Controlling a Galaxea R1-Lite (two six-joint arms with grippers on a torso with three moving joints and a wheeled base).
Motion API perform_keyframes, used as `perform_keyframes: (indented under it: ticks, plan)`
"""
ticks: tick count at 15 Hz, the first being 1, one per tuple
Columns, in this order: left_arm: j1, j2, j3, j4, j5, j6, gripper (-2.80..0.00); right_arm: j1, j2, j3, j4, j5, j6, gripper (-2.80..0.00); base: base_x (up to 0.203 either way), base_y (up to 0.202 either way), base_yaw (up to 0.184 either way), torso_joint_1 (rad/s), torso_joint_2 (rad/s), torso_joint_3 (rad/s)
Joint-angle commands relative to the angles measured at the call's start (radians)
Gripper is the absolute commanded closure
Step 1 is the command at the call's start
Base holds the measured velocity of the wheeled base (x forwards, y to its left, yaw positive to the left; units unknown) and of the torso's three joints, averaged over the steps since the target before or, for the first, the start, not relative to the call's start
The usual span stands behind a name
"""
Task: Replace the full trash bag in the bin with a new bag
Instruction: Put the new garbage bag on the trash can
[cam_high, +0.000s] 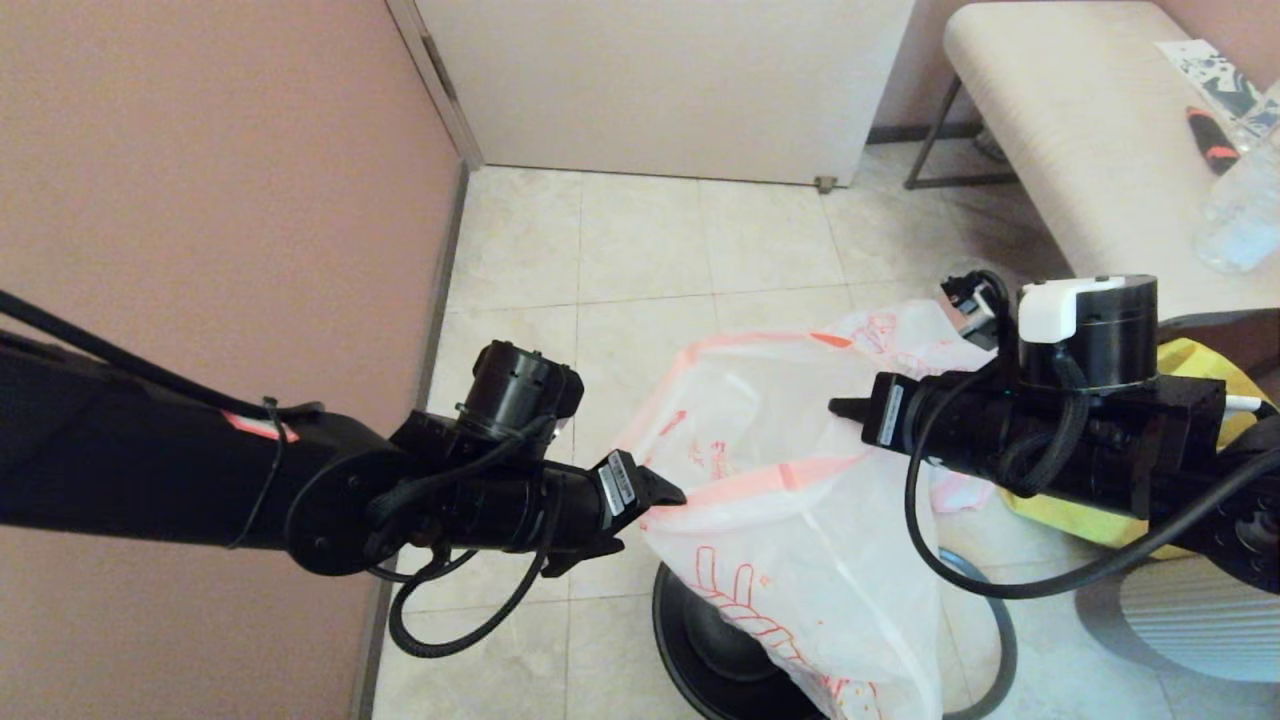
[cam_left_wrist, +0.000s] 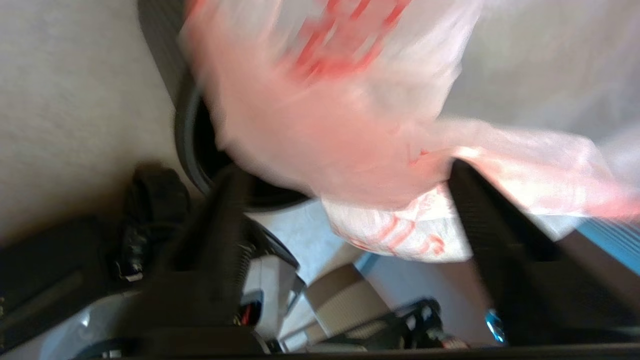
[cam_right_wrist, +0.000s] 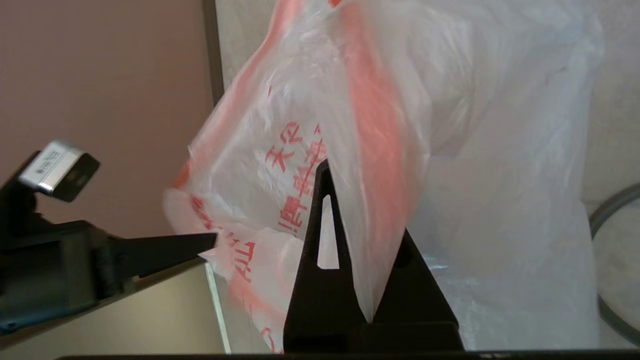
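Observation:
The new bag (cam_high: 800, 520), thin white film with red-orange print and a pinkish rim, hangs limp between both grippers above the black bin (cam_high: 700, 640). My left gripper (cam_high: 645, 520) is open; its upper finger is at the bag's left rim, and the bag (cam_left_wrist: 350, 115) lies across the wide gap between its fingers. My right gripper (cam_high: 838, 407) is shut on the right rim, and film (cam_right_wrist: 380, 150) drapes over one finger (cam_right_wrist: 320, 260). The bin's grey hoop (cam_high: 1010, 640) lies loose to the right. White printed film (cam_high: 890, 330) shows behind the right wrist; I cannot tell whether it is the full trash bag.
A pink wall (cam_high: 200, 200) stands close on the left, a pale door (cam_high: 660, 80) at the back. A yellow tote (cam_high: 1200, 365) and a grey ribbed round object (cam_high: 1200, 610) sit at the right. A padded bench (cam_high: 1080, 130) carries a bottle. Tiled floor (cam_high: 620, 260) lies open ahead.

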Motion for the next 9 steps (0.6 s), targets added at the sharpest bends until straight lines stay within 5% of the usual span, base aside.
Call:
perform_keyframes:
  ticks: [1,9]
  plan:
    - [0.01,0.032,0.0,-0.022,0.004,-0.005,0.0,0.0,0.0,0.031,-0.046,0.007,-0.005,0.0,0.0,0.0,0.0,0.0,0.0,0.0]
    - [0.022,-0.107,0.081,-0.066,-0.018,-0.018,0.0,-0.011,0.005,0.056,-0.065,0.034,-0.048,0.0,0.0,0.0,0.0,0.0,0.0,0.0]
